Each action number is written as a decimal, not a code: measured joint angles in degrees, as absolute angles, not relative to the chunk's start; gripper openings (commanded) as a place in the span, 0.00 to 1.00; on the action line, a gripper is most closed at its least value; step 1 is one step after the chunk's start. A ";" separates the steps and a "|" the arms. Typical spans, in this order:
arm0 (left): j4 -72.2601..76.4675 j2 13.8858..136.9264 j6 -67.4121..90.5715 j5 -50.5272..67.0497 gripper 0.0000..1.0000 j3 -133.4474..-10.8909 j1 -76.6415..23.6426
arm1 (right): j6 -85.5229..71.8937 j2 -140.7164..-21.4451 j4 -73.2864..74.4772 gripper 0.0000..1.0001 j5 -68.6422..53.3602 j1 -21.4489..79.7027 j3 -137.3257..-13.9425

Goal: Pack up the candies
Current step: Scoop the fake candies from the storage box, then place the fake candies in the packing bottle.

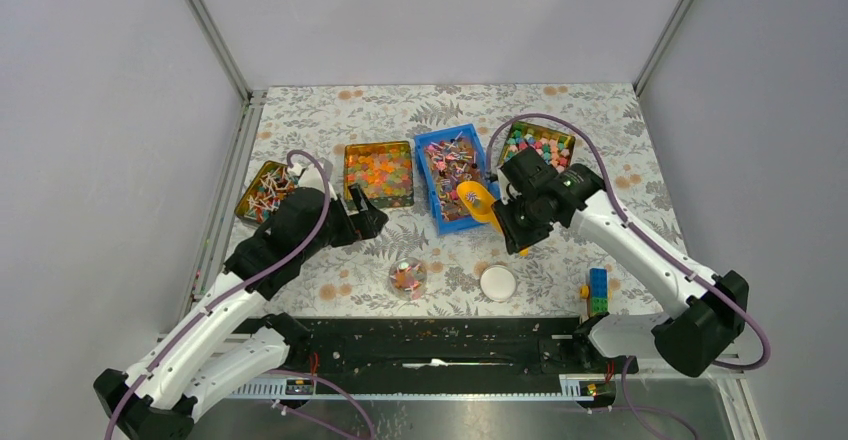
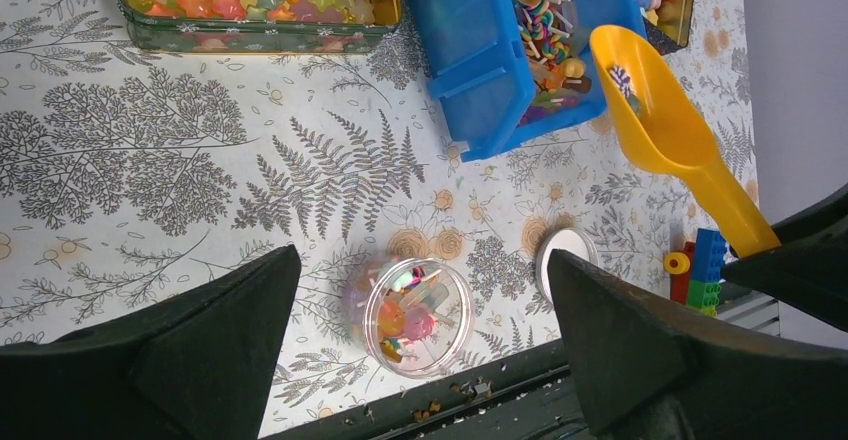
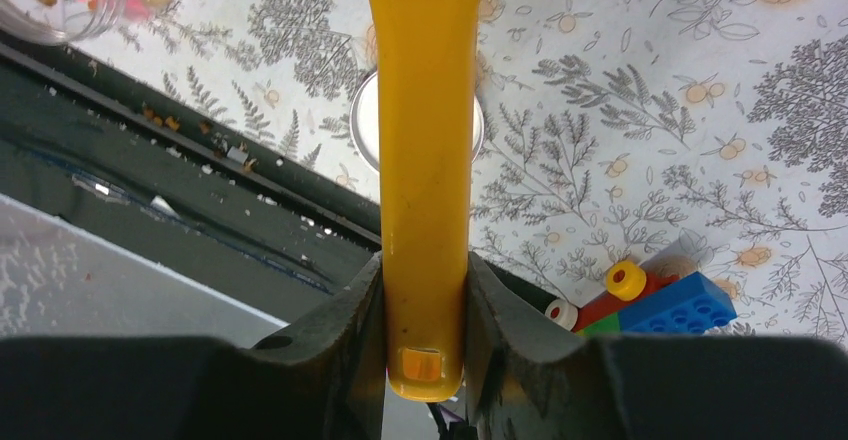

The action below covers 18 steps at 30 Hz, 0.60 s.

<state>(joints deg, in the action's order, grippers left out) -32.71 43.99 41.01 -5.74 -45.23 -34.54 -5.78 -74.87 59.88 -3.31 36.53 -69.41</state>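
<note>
Right jaws are clamped tight on the handle of the yellow scoop (image 3: 425, 110), one finger pressed to each side of it, right near the handle's end. Up at the other end, the scoop's bowl sits at the near right corner of the blue bin (image 2: 470, 70), and there's a single striped wrapped sweet (image 2: 622, 80) lying in it. Whether the bowl touches the bin, I cannot tell.

The candies (image 2: 545, 30) are mostly still heaped in that blue bin, a jumble of pink, red, purple and white wrappers. A few more are down in the small clear jar (image 2: 372, 305), which stands upright on the table (image 1: 330, 120) near the front rail, with no top on it. Its white lid (image 1: 497, 282) lies flat just to the right, apart from the jar.

Over on the other side, the left jaws are spread wide and holding nothing, hanging above the table near the jar without touching it. A tin of orange and yellow jelly pieces (image 1: 378, 145) sits left of the bin, and a little stack of toy bricks (image 1: 597, 290) stands by the right arm's base.
</note>
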 measured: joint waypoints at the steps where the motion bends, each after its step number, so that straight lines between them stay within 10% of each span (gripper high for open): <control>1: -32.64 44.01 41.01 -5.63 0.99 -45.15 -34.54 | -5.69 -74.56 60.42 0.00 -3.62 36.71 -69.60; 18: -31.94 43.83 41.01 -4.47 0.99 -44.07 -34.54 | -4.89 -73.32 67.33 0.00 -6.63 51.99 -71.85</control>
